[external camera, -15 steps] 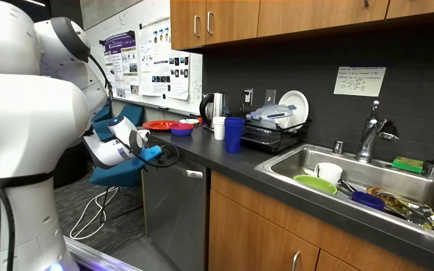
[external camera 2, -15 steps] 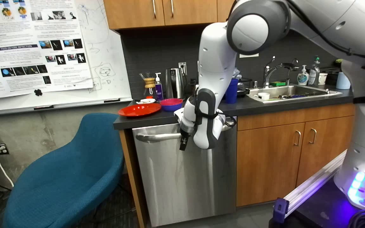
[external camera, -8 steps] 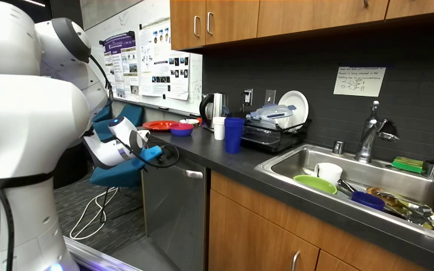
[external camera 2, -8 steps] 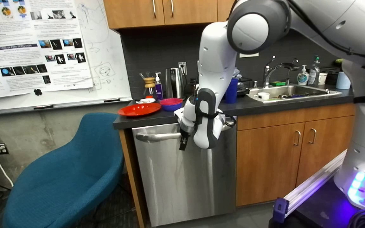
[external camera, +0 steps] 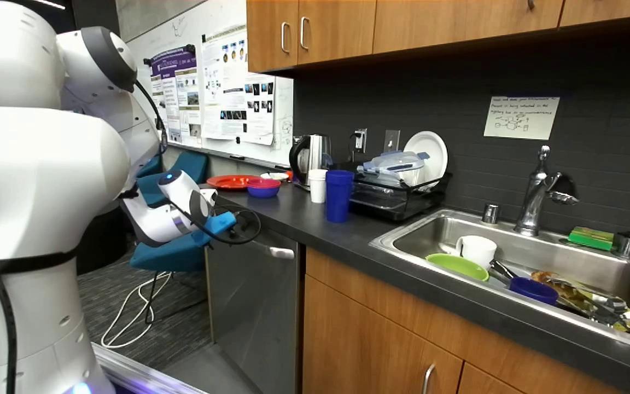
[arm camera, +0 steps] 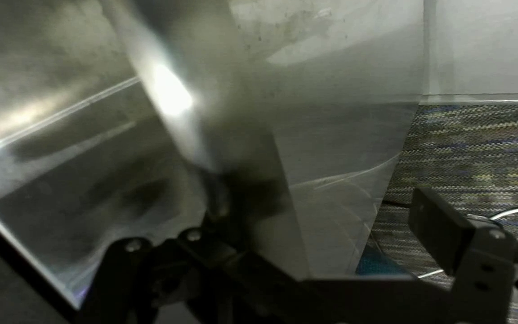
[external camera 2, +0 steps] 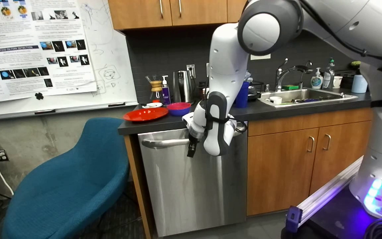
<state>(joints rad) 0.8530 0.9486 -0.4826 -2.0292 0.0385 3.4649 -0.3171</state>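
Stainless dishwasher point(external camera 2: 197, 192), pincer point(external camera 2: 191, 152) hanging in front, close to the handle point(external camera 2: 165, 143).
Released: fingers point(arm camera: 441, 229) spread wide in the wrist view. Handle crosses mid-frame in an exterior view, partly behind the arm point(external camera 2: 227, 63); in the wrist view it slants down from the upper left toward the finger at lower centre, blurred, so can't tell if they touch. Just above on the table point(external camera 2: 159, 125): red plate point(external camera 2: 145, 114), then bowl stack point(external camera 2: 179, 109), pink over blue, left of the arm. Teal chair point(external camera 2: 68, 179) at lower left of that frame.
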